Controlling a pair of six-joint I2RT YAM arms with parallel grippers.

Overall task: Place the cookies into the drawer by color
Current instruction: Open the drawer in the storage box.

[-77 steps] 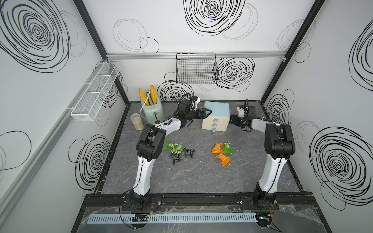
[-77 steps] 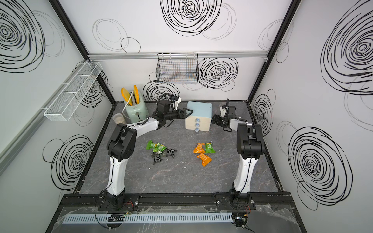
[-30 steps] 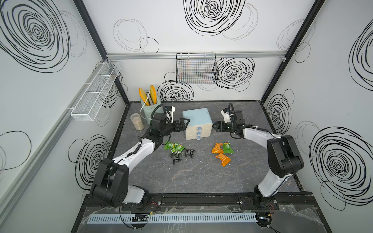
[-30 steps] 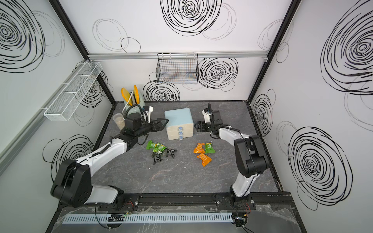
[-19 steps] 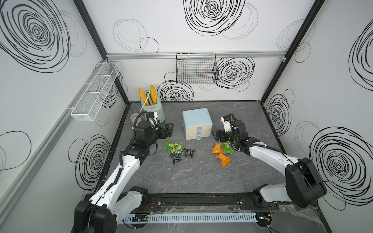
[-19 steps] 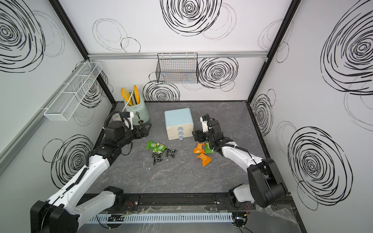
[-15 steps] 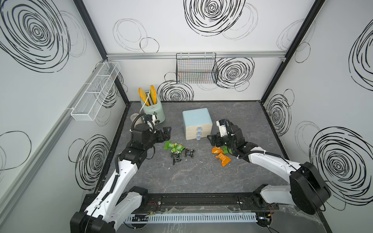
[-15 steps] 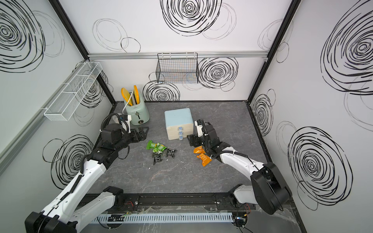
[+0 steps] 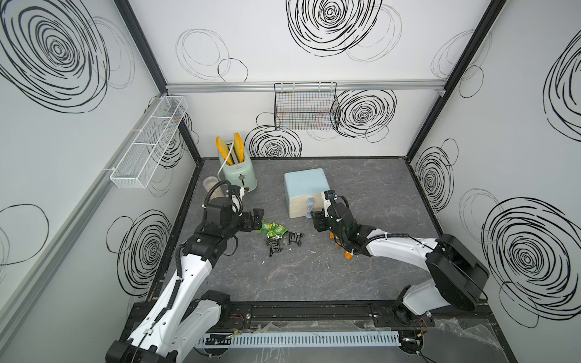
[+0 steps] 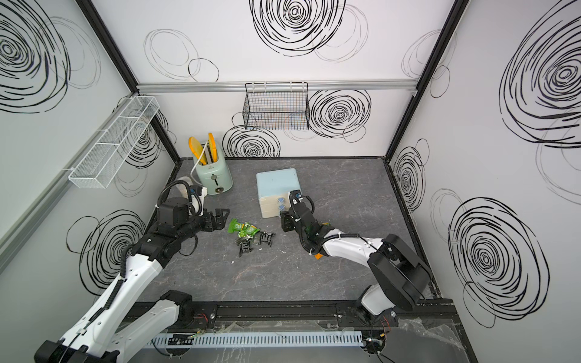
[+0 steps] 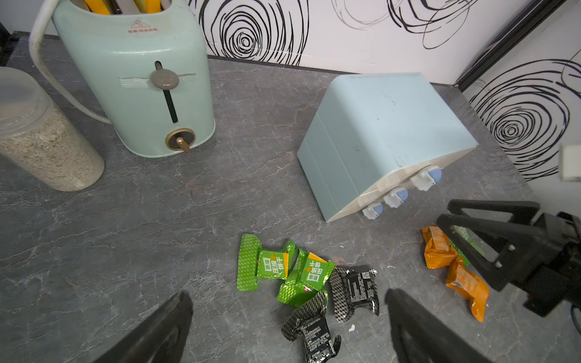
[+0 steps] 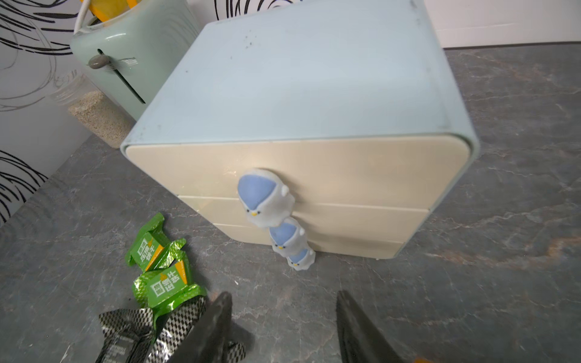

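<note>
The drawer [image 9: 304, 184] [image 10: 276, 184] [image 11: 383, 125] [image 12: 298, 94], pale blue with three shut cream fronts and penguin knobs, stands mid-table. Green cookies [image 9: 272, 228] [image 10: 243, 228] [image 11: 273, 267] [image 12: 160, 273] and black cookies [image 9: 283, 240] [image 10: 254, 240] [image 11: 352, 289] [image 12: 135, 330] lie in a heap to its front left. Orange cookies [image 9: 347, 255] [image 11: 440, 254] lie mostly under my right arm. My left gripper [image 9: 255, 218] [image 10: 220, 218] [image 11: 289, 295] is wide open beside the green ones. My right gripper [image 9: 317, 220] [image 10: 286, 221] [image 12: 283, 297] is open and empty in front of the lowest knob.
A mint toaster [image 9: 237, 171] with two yellow slices and a grain-filled jar [image 9: 210, 184] stand at the back left. A wire basket [image 9: 306, 110] hangs on the back wall and a white mesh shelf [image 9: 147, 147] on the left wall.
Both grippers have left the drawer's sides and drawn toward the front. The left one now sits by the green cookies. The right one has slid in front of the knobs, its jaws narrower.
</note>
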